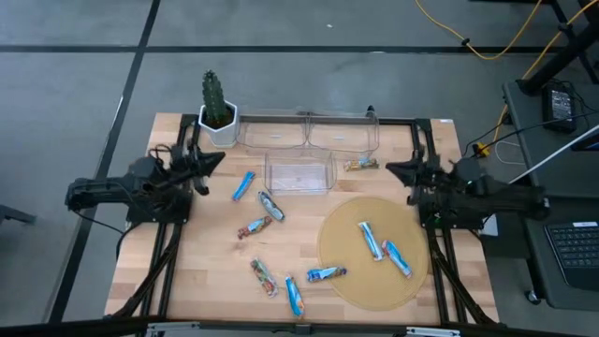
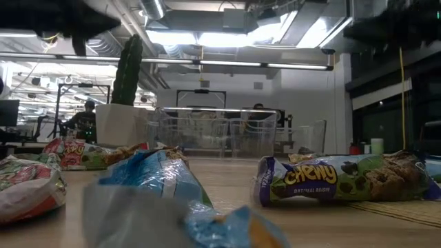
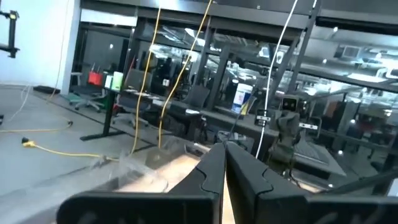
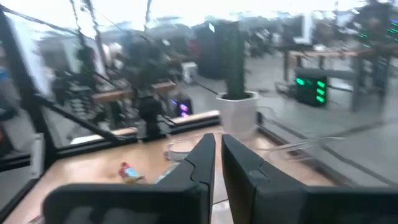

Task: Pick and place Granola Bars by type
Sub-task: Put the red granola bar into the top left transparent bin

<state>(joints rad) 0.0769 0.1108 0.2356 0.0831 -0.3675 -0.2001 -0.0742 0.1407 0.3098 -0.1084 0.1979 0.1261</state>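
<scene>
Several granola bars lie flat on the wooden table. In the high view a blue bar point(image 1: 244, 185), a silver bar point(image 1: 270, 205), a red bar point(image 1: 254, 227), a multicolour bar point(image 1: 264, 277) and another blue bar point(image 1: 295, 296) point(image 1: 326, 274) lie on bare wood. Two more bars point(image 1: 372, 240) point(image 1: 397, 258) rest on a round mat point(image 1: 346, 281), and one more blue bar lies across its left edge. A gold bar point(image 1: 360, 165) lies beside the bins. A "Chewy" bar point(image 2: 337, 180) shows close in the low view. My left gripper point(image 1: 217, 159) point(image 3: 224, 152) hovers shut at the table's left edge. My right gripper point(image 1: 391, 169) point(image 4: 217, 146) hovers shut at the right edge.
Three clear plastic bins stand toward the far edge: two side by side point(image 1: 271, 131) point(image 1: 342, 131) and one in front point(image 1: 299, 173). A potted cactus point(image 1: 217, 108) sits at the far left corner. Bare wood shows between the bars at mid-table.
</scene>
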